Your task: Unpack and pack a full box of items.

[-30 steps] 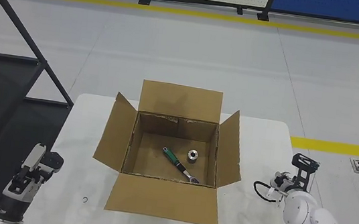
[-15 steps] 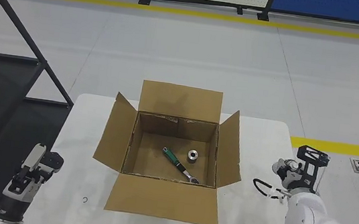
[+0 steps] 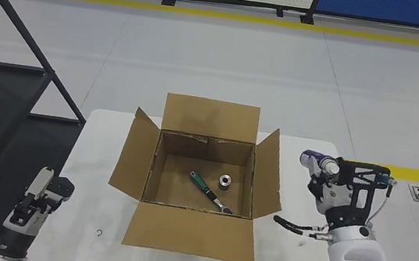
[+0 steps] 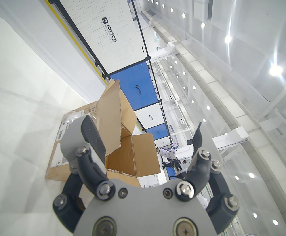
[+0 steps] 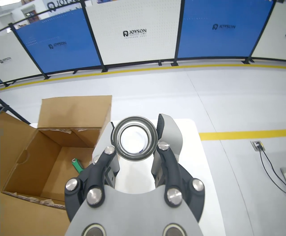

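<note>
Right gripper (image 5: 136, 126) clenched on can (image 5: 134, 156), seen end-on. Box (image 3: 211, 117) lies to its left. Left gripper (image 4: 143, 125) released, empty.

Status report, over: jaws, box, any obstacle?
Left jaws open, beside table's left edge. Right jaws shut on can, right of open box. Wrench and metal cylinder lie inside. Right flap stands between can and interior.

Grey floor (image 3: 279, 76), yellow line (image 3: 208, 12), blue-white panels (image 5: 134, 33)
</note>
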